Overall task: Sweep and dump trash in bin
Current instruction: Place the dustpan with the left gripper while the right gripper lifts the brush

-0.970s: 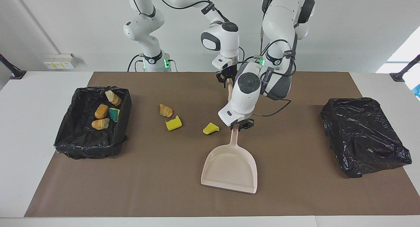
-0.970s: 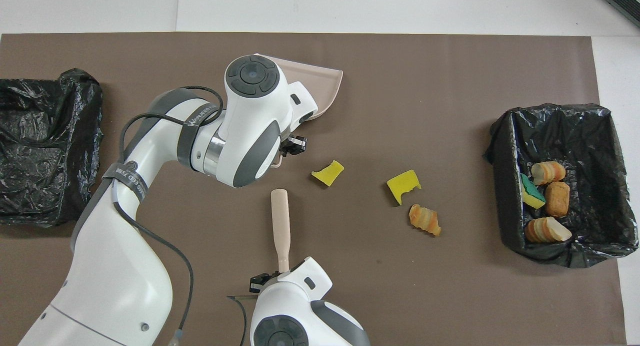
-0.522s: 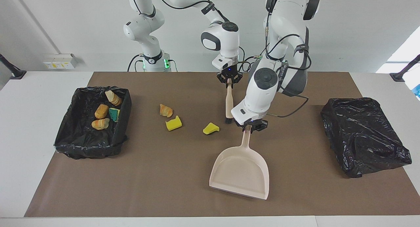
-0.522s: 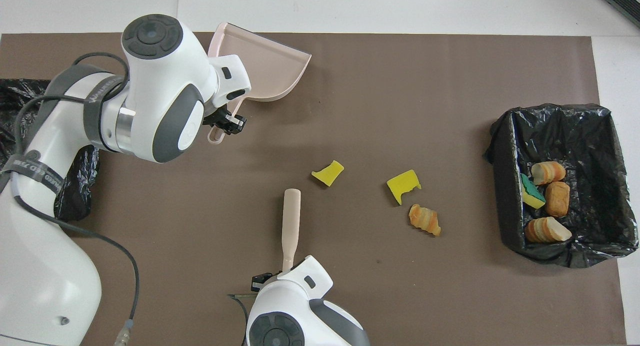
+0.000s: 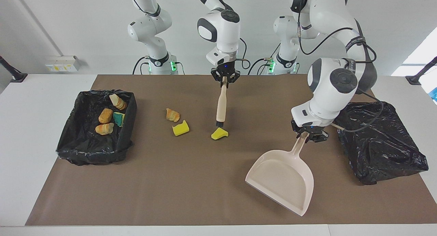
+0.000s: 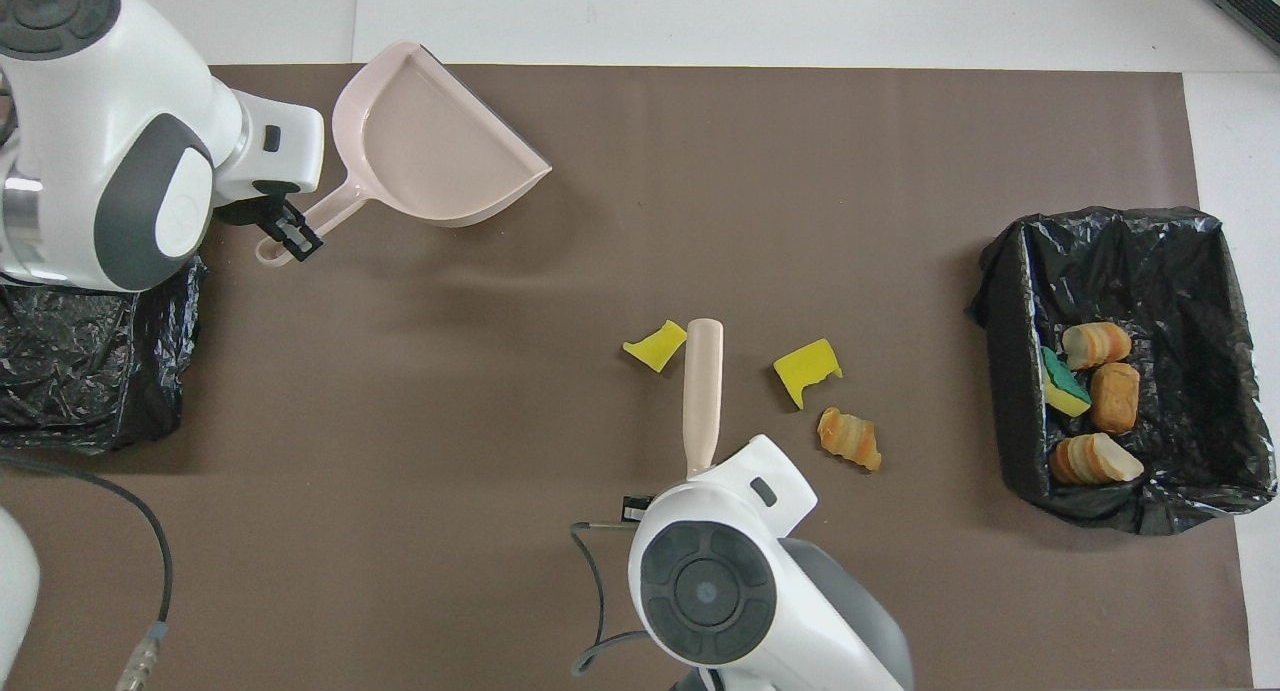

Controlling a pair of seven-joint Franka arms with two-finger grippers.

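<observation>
My right gripper [image 5: 224,79] is shut on the handle of the beige brush [image 5: 221,106] [image 6: 702,391]. The brush is held roughly level with its free end near a yellow sponge chunk [image 5: 219,134] [image 6: 655,344]. Two more pieces of trash lie toward the bin: a second yellow chunk [image 5: 180,128] [image 6: 808,369] and a tan bread piece [image 5: 172,114] [image 6: 848,438]. The black-lined bin [image 5: 92,154] [image 6: 1010,301] holds several pieces. My left gripper [image 5: 309,133] [image 6: 285,233] is shut on the handle of the beige dustpan [image 5: 283,178] [image 6: 430,141], which is tilted and empty.
A crumpled black bag [image 5: 379,140] [image 6: 80,371] lies at the left arm's end of the table, right beside the left gripper. A brown mat [image 5: 170,188] covers the table, with white tabletop around it.
The left arm has carried the dustpan from the middle of the mat to the left arm's end, beside the crumpled bag. The right arm has brought the brush over the nearest yellow chunk.
</observation>
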